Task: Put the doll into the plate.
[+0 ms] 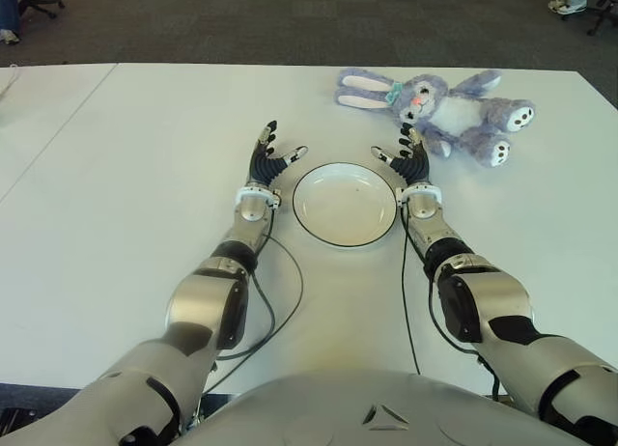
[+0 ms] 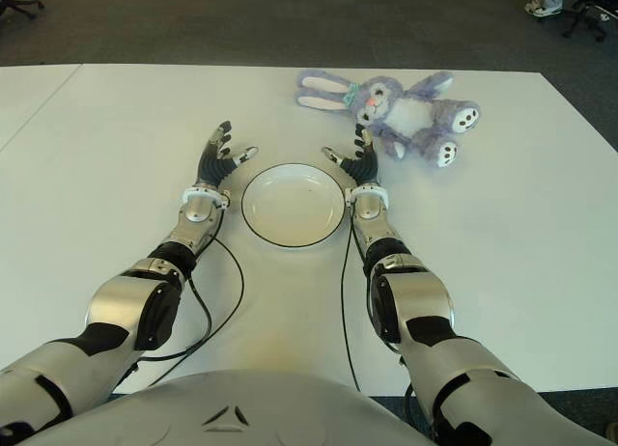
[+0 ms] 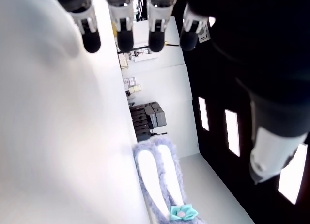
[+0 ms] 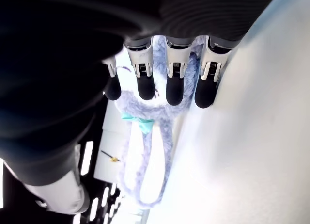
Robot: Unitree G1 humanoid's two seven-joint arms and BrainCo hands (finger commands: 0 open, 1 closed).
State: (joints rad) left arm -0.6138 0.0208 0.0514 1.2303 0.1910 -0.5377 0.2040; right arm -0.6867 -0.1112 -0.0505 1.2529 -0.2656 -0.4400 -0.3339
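Observation:
A purple and white plush bunny doll (image 1: 439,105) lies on its back on the white table (image 1: 126,205), at the far right, ears pointing left. The white plate (image 1: 345,204) with a dark rim sits empty in the middle, nearer to me than the doll. My right hand (image 1: 409,156) is just right of the plate with its fingers spread, its fingertips (image 4: 174,95) a little short of the doll's body and holding nothing. My left hand (image 1: 266,156) is just left of the plate, open too; its wrist view shows the doll's ears (image 3: 157,173) beyond.
Dark cables (image 1: 280,301) trail from both forearms across the table toward me. Dark carpet (image 1: 241,21) lies beyond the table's far edge, with a person's shoe (image 1: 568,4) at the far right and a chair base at the far left.

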